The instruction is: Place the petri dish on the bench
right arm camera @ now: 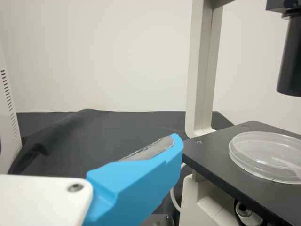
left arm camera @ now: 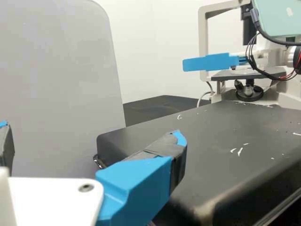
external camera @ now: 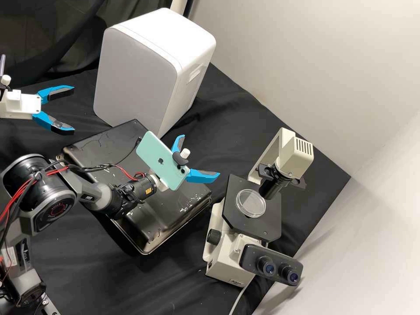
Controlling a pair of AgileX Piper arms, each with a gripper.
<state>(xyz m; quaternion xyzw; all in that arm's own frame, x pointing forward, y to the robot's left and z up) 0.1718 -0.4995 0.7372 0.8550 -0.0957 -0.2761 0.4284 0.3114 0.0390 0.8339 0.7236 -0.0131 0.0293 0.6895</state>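
Observation:
A clear petri dish (external camera: 251, 203) lies flat on the black stage (external camera: 236, 218) of a white microscope (external camera: 227, 258), under its dark condenser. My right gripper (external camera: 197, 159) hovers open just left of the stage, above the corner of a black tray, with nothing between its fingers. In the right wrist view the petri dish (right arm camera: 265, 155) rests on the stage (right arm camera: 211, 153) just beyond one blue finger (right arm camera: 141, 174). My left gripper (external camera: 54, 109) stands open and empty at the far left, beside the white box. One of its fingers (left arm camera: 141, 183) shows near the tray's edge.
A tall white box (external camera: 153, 65) stands at the back, left of centre. A black tray (external camera: 162, 218) lies upside down in front of it on the black cloth. The microscope's eyepieces (external camera: 275, 267) stick out toward the front. A wall borders the bench on the right.

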